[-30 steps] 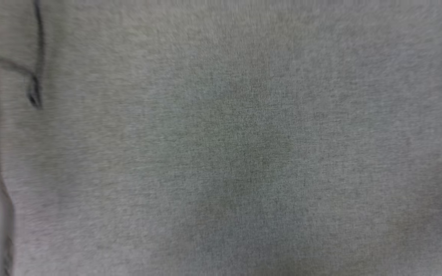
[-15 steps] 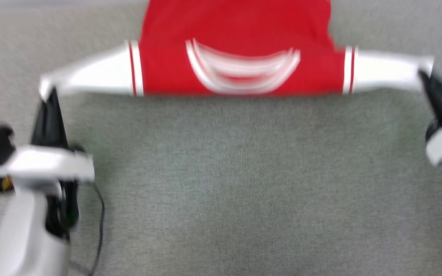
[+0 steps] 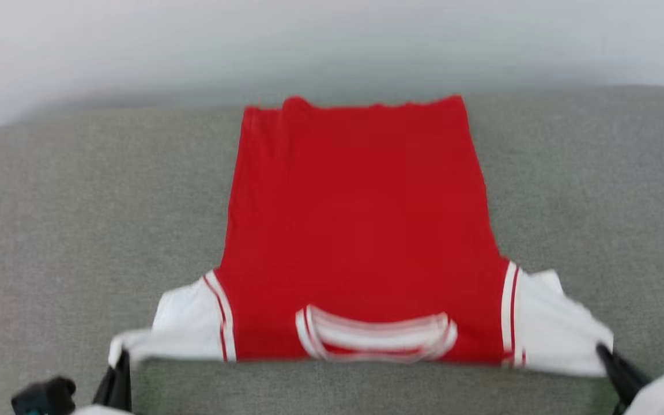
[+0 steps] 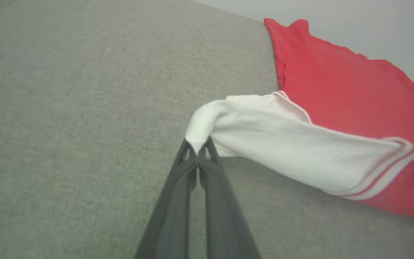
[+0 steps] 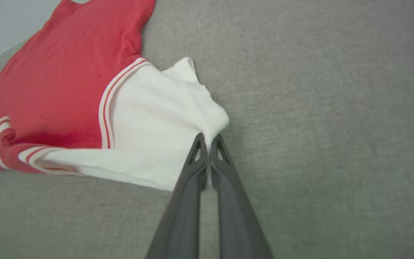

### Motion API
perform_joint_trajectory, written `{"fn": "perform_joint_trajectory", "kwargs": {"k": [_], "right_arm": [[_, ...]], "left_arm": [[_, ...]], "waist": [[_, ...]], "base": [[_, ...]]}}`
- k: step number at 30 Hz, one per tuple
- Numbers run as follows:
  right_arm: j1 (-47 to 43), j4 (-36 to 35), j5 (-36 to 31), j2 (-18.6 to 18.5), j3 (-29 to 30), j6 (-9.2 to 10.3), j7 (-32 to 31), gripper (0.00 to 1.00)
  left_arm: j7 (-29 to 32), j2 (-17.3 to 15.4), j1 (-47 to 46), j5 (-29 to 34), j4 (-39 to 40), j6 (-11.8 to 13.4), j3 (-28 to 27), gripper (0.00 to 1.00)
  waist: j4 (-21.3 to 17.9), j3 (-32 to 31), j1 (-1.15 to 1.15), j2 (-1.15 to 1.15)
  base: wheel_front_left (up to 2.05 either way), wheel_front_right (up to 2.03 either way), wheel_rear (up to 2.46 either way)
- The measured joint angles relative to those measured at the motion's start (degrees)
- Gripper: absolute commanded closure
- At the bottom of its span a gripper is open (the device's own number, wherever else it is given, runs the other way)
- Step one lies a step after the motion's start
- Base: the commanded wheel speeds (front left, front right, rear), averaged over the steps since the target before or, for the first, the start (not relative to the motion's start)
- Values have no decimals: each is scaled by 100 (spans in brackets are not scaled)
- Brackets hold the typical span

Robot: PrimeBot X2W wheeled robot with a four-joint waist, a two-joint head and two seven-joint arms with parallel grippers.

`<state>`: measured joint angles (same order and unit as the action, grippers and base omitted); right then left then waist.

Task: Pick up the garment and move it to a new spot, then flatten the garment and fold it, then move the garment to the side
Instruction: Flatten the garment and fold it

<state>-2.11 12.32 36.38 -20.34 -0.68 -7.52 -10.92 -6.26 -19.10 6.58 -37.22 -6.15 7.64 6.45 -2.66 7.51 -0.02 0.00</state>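
two end effectors hold the garment [image 3: 361, 230], one at each sleeve tip, and both have their dark fingers pressed together on the cloth. the left end effector [image 4: 197, 151] has a small bunch of white fabric caught right at its fingertips. from there the left sleeve [image 4: 271, 144] runs off to its right, lifted clear of the grey cloth-covered bench [image 3: 49, 219], with a shadow under it. the right end effector [image 5: 208, 138] pinches the outer end of the right sleeve [image 5: 149, 118] the same way. that sleeve spreads away to its left, and its near edge is drawn into a taut white band towards the collar.

between the two end effectors, the near edge of the garment is pulled into a fairly straight line. the striped collar [image 3: 375, 337] sits about midway along that line. the red body lies spread on the bench beyond the fingertips, reaching away from both end effectors. its far hem lies near the back edge of the bench, in front of a pale wall [image 3: 332, 40]. red-and-white striped trim marks where each white sleeve joins the red cloth. the head view is soft with blur, so fine creases in the red part cannot be made out there. in the wrist views the red cloth looks mostly smooth, with slight ripples near each armpit.
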Motion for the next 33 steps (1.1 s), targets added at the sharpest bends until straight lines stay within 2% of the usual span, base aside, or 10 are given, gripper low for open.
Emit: {"fn": "perform_joint_trajectory", "kwargs": {"k": [7,8,9,10,16,21,26,33], "right_arm": [[-1031,-156,-326,524,461,0,-325,100],[-1113,-179,-376,587,495,0,-353,82],[-1171,-193,-368,666,535,0,-416,52],[-1212,-196,-372,727,541,1,-491,0],[-1126,-449,-532,770,536,3,-526,0],[-181,-542,-666,693,643,2,-441,0],[1446,121,-762,544,761,3,-485,0],[3683,1443,-791,64,738,3,-1160,0]], "left_arm": [[51,108,623,-36,-91,113,104,100],[53,110,666,-29,-103,133,123,100],[60,105,701,3,-123,147,160,100],[54,113,726,23,-124,145,197,100],[-2,153,704,185,-20,137,402,100],[-47,164,506,283,243,152,467,100],[-99,159,131,506,649,176,604,100],[-200,330,-591,906,1190,146,1014,100]], "waist": [[17,-440,0,0],[22,-484,0,0],[27,-523,0,0],[34,-553,0,0],[156,-584,1,0],[249,-402,2,0],[380,-10,2,0],[722,789,4,0]], "base": [[0,0,0],[0,0,0],[0,0,0],[0,0,0],[0,0,0],[0,0,0],[0,0,0],[0,0,0]]}}
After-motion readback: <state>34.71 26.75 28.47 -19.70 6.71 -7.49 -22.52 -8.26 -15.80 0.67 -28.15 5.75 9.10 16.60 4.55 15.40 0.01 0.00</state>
